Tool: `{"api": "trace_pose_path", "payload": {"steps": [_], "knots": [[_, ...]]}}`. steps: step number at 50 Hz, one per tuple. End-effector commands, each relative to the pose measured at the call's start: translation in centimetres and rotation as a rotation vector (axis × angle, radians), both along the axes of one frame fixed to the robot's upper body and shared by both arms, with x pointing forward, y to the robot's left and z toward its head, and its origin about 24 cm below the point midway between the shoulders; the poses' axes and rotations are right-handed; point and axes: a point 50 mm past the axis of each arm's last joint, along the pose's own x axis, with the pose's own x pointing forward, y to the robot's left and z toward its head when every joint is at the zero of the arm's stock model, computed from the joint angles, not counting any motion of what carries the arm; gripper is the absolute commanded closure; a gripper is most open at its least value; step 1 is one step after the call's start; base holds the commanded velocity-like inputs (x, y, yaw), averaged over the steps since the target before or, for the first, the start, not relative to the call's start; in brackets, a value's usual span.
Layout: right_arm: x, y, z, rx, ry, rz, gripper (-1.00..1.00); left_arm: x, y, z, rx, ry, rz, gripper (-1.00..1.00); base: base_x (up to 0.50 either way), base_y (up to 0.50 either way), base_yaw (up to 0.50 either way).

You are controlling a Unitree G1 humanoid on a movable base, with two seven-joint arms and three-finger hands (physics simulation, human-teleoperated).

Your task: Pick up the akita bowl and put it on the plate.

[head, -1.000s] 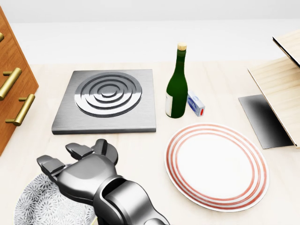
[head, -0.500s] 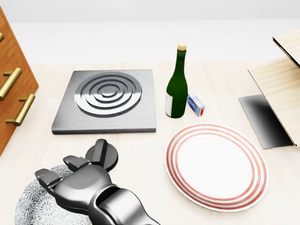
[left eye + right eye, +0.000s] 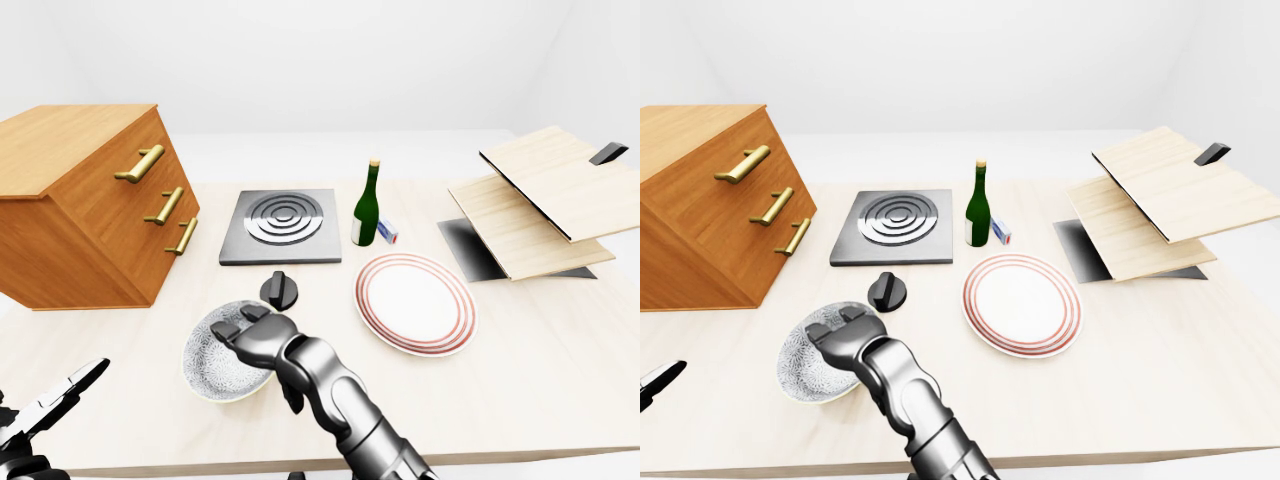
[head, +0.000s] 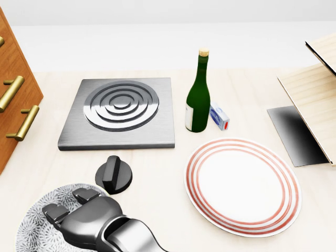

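The akita bowl [image 3: 213,368], white with a grey pattern, sits on the table at the lower left of the left-eye view. My right hand [image 4: 73,209] reaches over it from the bottom. Its open fingers [image 3: 248,328] hang over the bowl's right rim and hollow, not closed round it, and the palm hides part of the bowl. The white plate [image 4: 242,186] with red rings lies apart, to the right. My left hand [image 3: 45,410] shows only at the bottom left corner, away from the bowl, fingers spread.
A black knob [image 4: 114,175] lies just above the bowl. A green bottle [image 4: 198,100] and a small blue-white box [image 4: 219,116] stand above the plate, beside a metal burner plate [image 4: 119,111]. A wooden drawer cabinet [image 3: 90,200] is at left, and stacked wooden boards [image 3: 540,195] at right.
My right hand has drawn back toward the bottom of the head view and sunk over the bowl, uncovering the black knob. The bowl and plate have not moved.
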Motion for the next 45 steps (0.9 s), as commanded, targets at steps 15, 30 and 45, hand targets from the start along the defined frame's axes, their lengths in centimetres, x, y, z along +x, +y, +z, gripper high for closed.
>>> {"api": "trace_pose_path", "payload": {"steps": [15,30,45], "knots": [[-0.4,0.7,-1.3,-0.048,0.044,0.024,-1.0,0.0,0.1,0.0,0.0,-0.001,-0.001,-1.0,0.0,0.0,0.0],[-0.4,0.7,-1.7,-0.057,0.058,0.024,-1.0,0.2,0.0,0.1,0.001,-0.001,-0.001,-1.0,0.0,0.0,0.0],[-0.5,0.8,-2.0,-0.069,0.067,0.03,-1.0,0.1,0.0,0.2,0.004,-0.001,-0.001,-1.0,0.0,0.0,0.0]]}}
